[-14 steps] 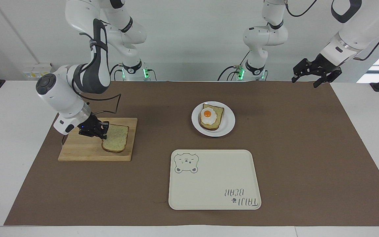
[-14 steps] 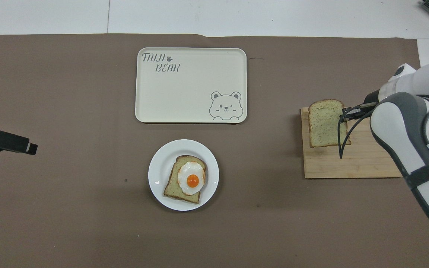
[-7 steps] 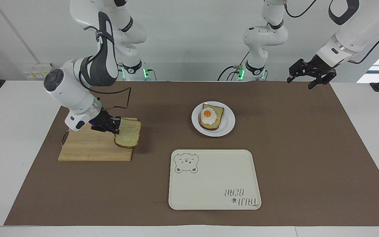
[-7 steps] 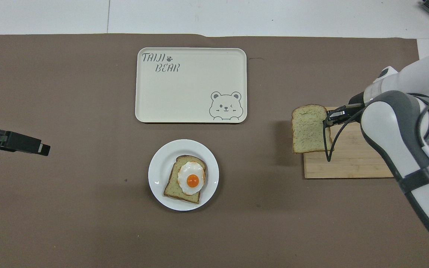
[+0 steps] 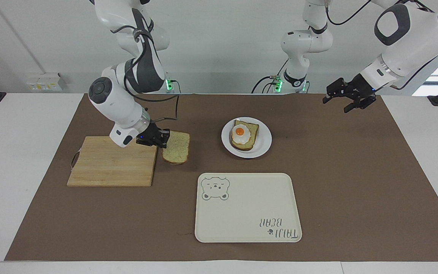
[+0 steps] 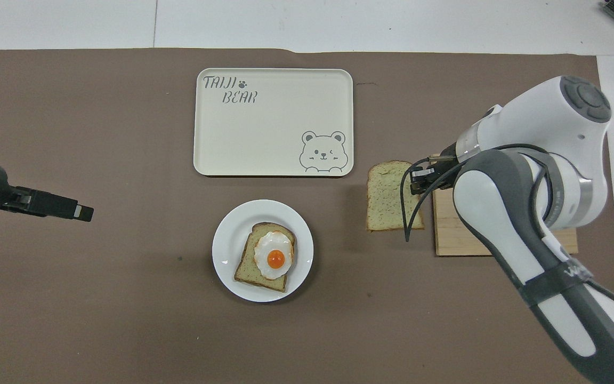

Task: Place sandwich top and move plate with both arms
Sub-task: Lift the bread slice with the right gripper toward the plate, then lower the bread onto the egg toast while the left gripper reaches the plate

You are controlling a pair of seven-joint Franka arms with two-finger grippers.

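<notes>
The sandwich top, a plain speckled slice, hangs in the air just off the wooden board's edge, over the brown mat between the board and the plate. My right gripper is shut on the slice's edge nearest the board. The white plate rests on the mat and carries a bread slice with a fried egg. My left gripper hovers open and empty over the mat at the left arm's end of the table.
The wooden cutting board lies bare at the right arm's end. A cream bear tray lies farther from the robots than the plate. A brown mat covers the table's middle.
My right gripper has lifted the sandwich top off the board and carried it toward the plate. My left gripper has drifted a little toward the plate.
</notes>
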